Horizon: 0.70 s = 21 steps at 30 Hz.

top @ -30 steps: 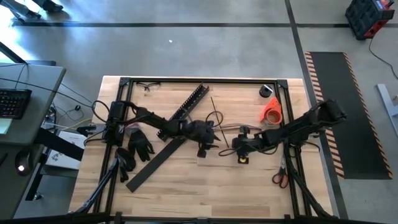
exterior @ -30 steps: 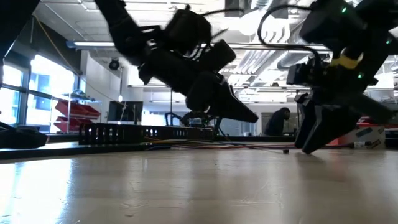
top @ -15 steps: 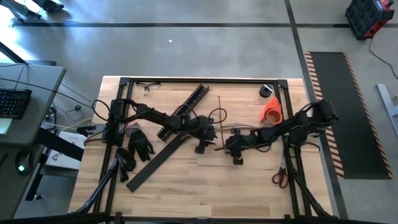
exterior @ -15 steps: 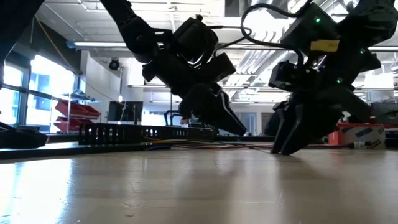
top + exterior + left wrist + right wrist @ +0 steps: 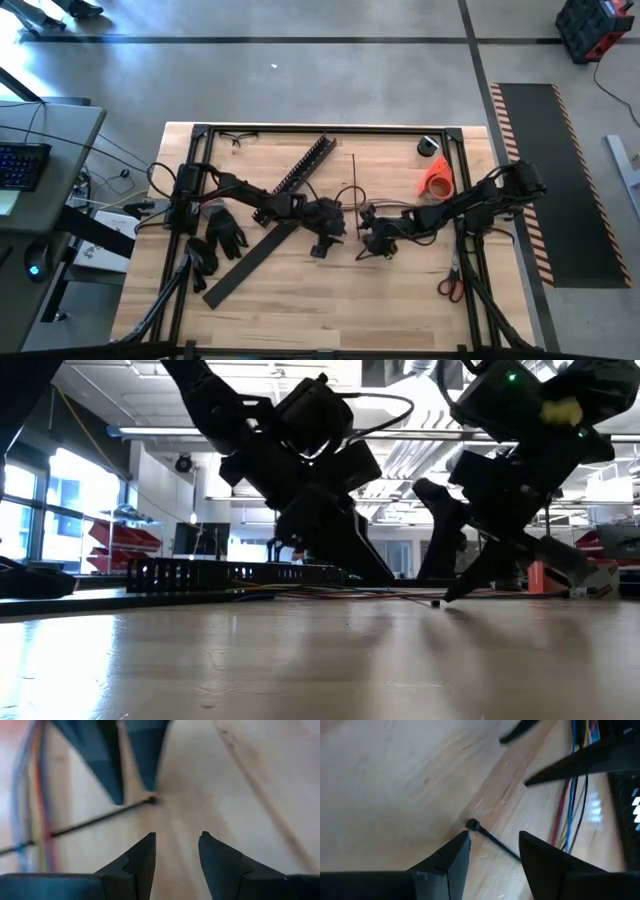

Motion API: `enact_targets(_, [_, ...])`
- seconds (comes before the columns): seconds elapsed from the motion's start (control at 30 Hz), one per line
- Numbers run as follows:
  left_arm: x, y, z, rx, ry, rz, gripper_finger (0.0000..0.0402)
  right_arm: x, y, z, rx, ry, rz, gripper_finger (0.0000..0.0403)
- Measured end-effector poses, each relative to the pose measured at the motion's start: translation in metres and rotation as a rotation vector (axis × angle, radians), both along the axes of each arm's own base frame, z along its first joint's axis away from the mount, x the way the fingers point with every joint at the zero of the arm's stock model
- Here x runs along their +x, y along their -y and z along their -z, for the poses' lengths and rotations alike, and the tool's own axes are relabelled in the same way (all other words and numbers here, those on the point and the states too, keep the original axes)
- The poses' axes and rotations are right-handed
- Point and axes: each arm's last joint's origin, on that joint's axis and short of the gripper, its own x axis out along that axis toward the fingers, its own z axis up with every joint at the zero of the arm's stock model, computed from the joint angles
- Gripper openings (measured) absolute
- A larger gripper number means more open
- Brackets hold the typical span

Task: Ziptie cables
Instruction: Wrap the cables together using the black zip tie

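Observation:
The cables [image 5: 350,192] are thin blue, red and dark wires lying on the wooden table [image 5: 300,300] at its middle; they also show in the left wrist view [image 5: 30,795] and the right wrist view [image 5: 570,815]. A black zip tie [image 5: 490,839] lies flat on the wood crossing under them, its head [image 5: 152,800] free. My left gripper [image 5: 177,840] is open, slanting down a little short of the zip tie, with nothing between its fingers. My right gripper [image 5: 495,840] is open and faces it, its fingers on either side of the strap just behind the head. My right gripper slants down over the zip tie's strap [image 5: 506,851] close to the head, one finger on each side and the strap lying on the table. Whether either finger touches it, I cannot tell.
A black slotted channel [image 5: 305,165] and a flat black strip [image 5: 250,255] lie to the left of the middle, with black gloves [image 5: 225,230] beside them. An orange roll [image 5: 437,178] and a black roll [image 5: 429,146] sit far right, scissors [image 5: 450,285] near right.
My right gripper has gone toward the table's left, closer to my left gripper, and rolled about its own axis, coming over the zip tie's head end. My left gripper has tipped further down toward the table.

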Motion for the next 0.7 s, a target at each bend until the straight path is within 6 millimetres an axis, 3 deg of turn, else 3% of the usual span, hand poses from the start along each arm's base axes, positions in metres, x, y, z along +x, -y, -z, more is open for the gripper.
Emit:
enact_targets(0.13, [-0.003, 0.018, 0.002, -0.043, -0.039, 0.003, 0.0128, 0.006, 0.012, -0.004, -0.016, -0.036, -0.087, 0.0133])
enact_targets(0.37, [-0.006, 0.043, 0.003, -0.064, -0.055, 0.026, 0.0128, 0.024, 0.037, -0.003, 0.105, -0.151, -0.171, 0.0081])
enact_targets(0.7, [-0.007, 0.044, 0.003, -0.051, -0.061, -0.034, 0.0128, 0.047, 0.045, 0.012, 0.058, -0.269, -0.322, 0.0039])
